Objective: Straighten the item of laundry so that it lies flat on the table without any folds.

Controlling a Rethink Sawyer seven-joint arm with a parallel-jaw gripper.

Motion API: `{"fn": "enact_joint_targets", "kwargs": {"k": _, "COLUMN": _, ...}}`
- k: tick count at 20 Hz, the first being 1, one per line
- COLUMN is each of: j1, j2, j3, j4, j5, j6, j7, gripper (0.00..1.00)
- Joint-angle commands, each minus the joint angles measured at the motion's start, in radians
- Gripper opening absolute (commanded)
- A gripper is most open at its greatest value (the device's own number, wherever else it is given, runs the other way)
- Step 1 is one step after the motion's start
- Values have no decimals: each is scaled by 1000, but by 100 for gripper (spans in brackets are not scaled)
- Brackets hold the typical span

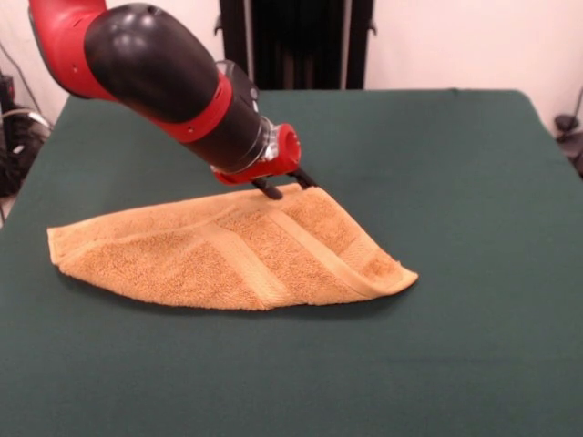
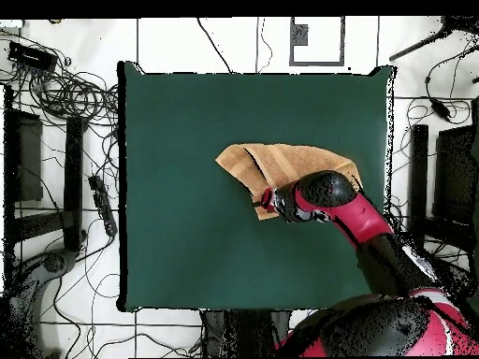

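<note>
The item of laundry (image 1: 228,255), a golden-orange towel, lies folded over on itself in a rough triangle on the green table (image 1: 455,182). Its woven bands run diagonally across the top layer. One pointed corner reaches right, another left. My gripper (image 1: 287,185) is down at the towel's far edge, touching the apex of the fold. In the overhead view the towel (image 2: 271,161) lies right of the table's middle, and the gripper (image 2: 265,199) is at its lower edge, with the arm covering part of the cloth.
The table (image 2: 187,234) is far larger than the towel. Cables and dark equipment (image 2: 65,93) lie on the floor beyond its left side. A dark stand (image 2: 440,187) is beyond its right side.
</note>
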Motion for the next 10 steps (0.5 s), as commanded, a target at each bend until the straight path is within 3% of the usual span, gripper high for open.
{"fn": "enact_joint_targets", "kwargs": {"k": 1, "j1": 87, "j2": 180, "j3": 52, "j4": 54, "j5": 5, "j6": -63, "j7": 152, "gripper": 100}}
{"fn": "enact_joint_targets", "kwargs": {"k": 10, "j1": 140, "j2": 217, "j3": 14, "j4": -44, "j5": -16, "j6": -6, "j7": 160, "gripper": 100}}
